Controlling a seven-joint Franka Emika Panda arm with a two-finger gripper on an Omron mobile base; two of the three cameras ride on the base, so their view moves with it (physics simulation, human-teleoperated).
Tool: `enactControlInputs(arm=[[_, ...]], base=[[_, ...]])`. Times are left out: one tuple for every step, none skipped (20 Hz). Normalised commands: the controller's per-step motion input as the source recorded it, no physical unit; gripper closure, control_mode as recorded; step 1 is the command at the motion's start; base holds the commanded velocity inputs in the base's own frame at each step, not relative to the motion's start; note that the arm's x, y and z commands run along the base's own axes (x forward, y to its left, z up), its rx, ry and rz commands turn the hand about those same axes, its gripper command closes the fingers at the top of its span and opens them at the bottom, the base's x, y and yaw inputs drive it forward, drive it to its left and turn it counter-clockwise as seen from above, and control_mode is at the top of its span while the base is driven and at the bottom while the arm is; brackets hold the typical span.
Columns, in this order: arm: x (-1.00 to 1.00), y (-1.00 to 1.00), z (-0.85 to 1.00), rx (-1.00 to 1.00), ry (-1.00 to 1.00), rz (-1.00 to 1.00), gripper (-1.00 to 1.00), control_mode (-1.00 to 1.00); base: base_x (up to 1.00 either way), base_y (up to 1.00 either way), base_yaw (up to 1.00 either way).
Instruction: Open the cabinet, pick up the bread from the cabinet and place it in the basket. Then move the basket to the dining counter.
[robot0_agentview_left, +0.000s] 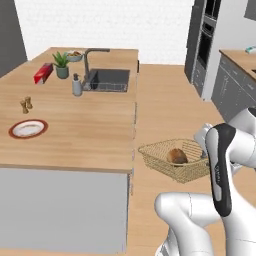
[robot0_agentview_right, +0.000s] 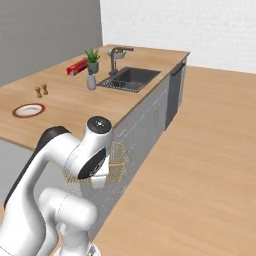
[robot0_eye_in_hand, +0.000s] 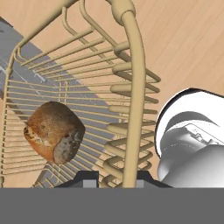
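— What do we have in the gripper (robot0_eye_in_hand: 114, 178)?

— We are pinching the rim of the basket (robot0_eye_in_hand: 131, 87), our fingers pressed tight on its thick tan wire.

— And the bread (robot0_eye_in_hand: 54, 131)?

— It lies inside the basket, just ahead of our fingertips and off to one side, on the wire floor.

— Where is the dining counter (robot0_agentview_left: 75, 130)?

— Beside us; we hold the basket in the air above the wooden floor, near the counter's grey side, above the level of its top.
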Motion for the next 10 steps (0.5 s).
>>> enactControlInputs(arm=[[0.0, 0.0, 0.0, 0.0, 0.0, 0.0, 1.0, 1.0], [0.0, 0.0, 0.0, 0.0, 0.0, 0.0, 1.0, 1.0], [0.0, 0.0, 0.0, 0.0, 0.0, 0.0, 1.0, 1.0], [0.0, 0.0, 0.0, 0.0, 0.0, 0.0, 1.0, 1.0], [0.0, 0.0, 0.0, 0.0, 0.0, 0.0, 1.0, 1.0], [0.0, 0.0, 0.0, 0.0, 0.0, 0.0, 1.0, 1.0], [0.0, 0.0, 0.0, 0.0, 0.0, 0.0, 1.0, 1.0], [0.0, 0.0, 0.0, 0.0, 0.0, 0.0, 1.0, 1.0], [0.0, 0.0, 0.0, 0.0, 0.0, 0.0, 1.0, 1.0], [0.0, 0.0, 0.0, 0.0, 0.0, 0.0, 1.0, 1.0]], base=[[0.0, 0.92, 0.16], [0.0, 0.86, 0.17], [0.0, 0.83, 0.17], [0.0, 0.82, 0.17], [0.0, 0.69, 0.17], [0.0, 0.62, 0.17], [0.0, 0.61, 0.16], [0.0, 0.66, 0.16], [0.05, 0.67, 0.15], [0.18, 0.67, 0.13]])
